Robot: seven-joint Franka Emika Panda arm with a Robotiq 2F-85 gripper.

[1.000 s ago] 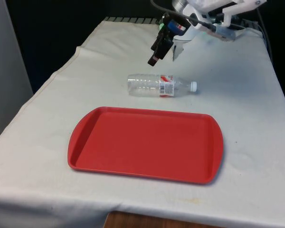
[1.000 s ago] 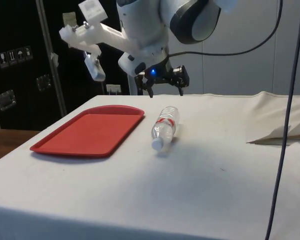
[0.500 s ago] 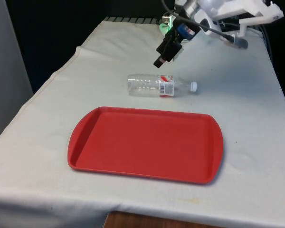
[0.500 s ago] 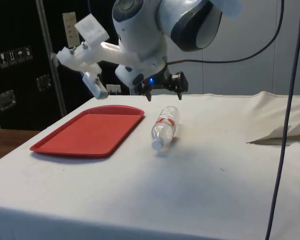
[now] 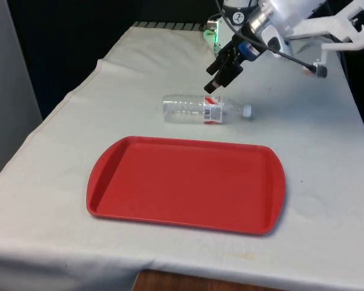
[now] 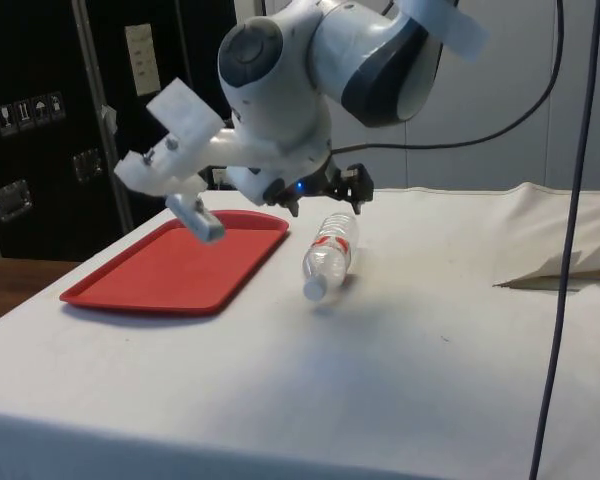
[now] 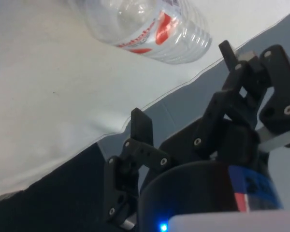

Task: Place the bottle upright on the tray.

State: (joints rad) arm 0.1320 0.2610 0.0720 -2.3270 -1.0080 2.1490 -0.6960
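A clear plastic bottle (image 5: 201, 109) with a red-and-white label lies on its side on the white cloth, its white cap (image 5: 247, 111) pointing to the front view's right. It lies just beyond the far rim of the red tray (image 5: 115, 159), which holds nothing. My gripper (image 5: 215, 83) hovers slightly above and behind the bottle's labelled middle, tilted, not touching it. It is open with nothing between its fingers. In the side view the gripper (image 6: 325, 202) hangs right behind the bottle (image 6: 330, 252), beside the tray (image 6: 170, 265). The wrist view has the bottle (image 7: 145, 24) just past the gripper (image 7: 181, 79).
A raised fold of cloth (image 6: 565, 268) lies at the side view's right, and a dark cable (image 6: 562, 230) hangs down there. In the front view the table's edges drop off on both sides and at the near end, close to the tray.
The gripper has swung towards the front view's right and come lower, closer to the bottle's middle, while the wrist turned. Bottle and tray have not moved.
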